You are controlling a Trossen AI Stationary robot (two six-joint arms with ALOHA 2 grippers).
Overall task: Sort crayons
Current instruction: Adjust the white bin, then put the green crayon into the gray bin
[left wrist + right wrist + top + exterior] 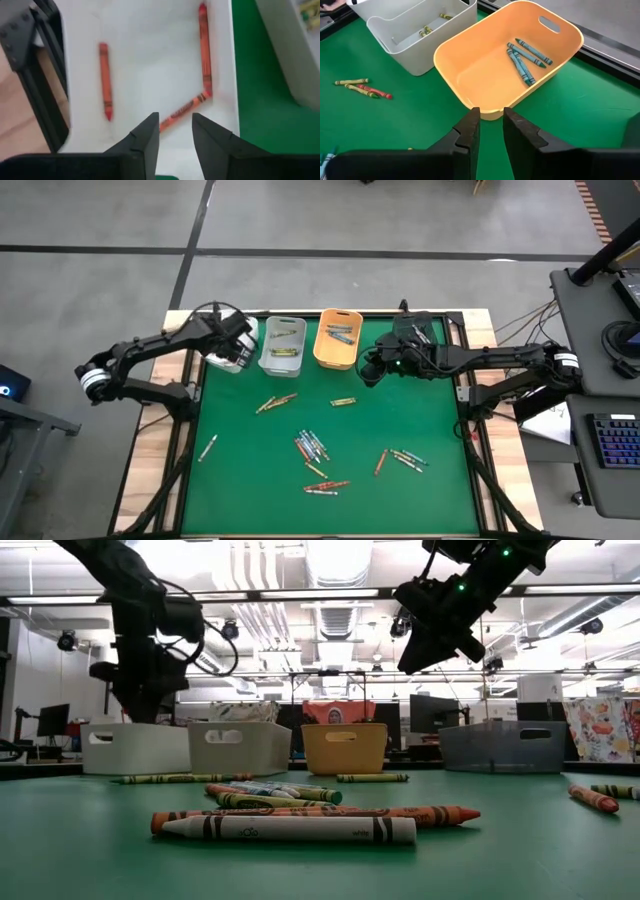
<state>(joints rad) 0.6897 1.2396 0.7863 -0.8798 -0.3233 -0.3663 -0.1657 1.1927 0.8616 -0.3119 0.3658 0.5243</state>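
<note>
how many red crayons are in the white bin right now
3 red crayons show in the white bin: one lying alone, one along the wall, and one angled with its tip meeting that one's end. The left gripper may hide more.

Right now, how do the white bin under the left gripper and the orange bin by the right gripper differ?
The white bin holds three red crayons; the orange bin holds blue crayons. The left gripper hangs directly over the white bin; the right gripper sits just outside the orange bin's rim. Both grippers are empty, fingers apart.
</note>
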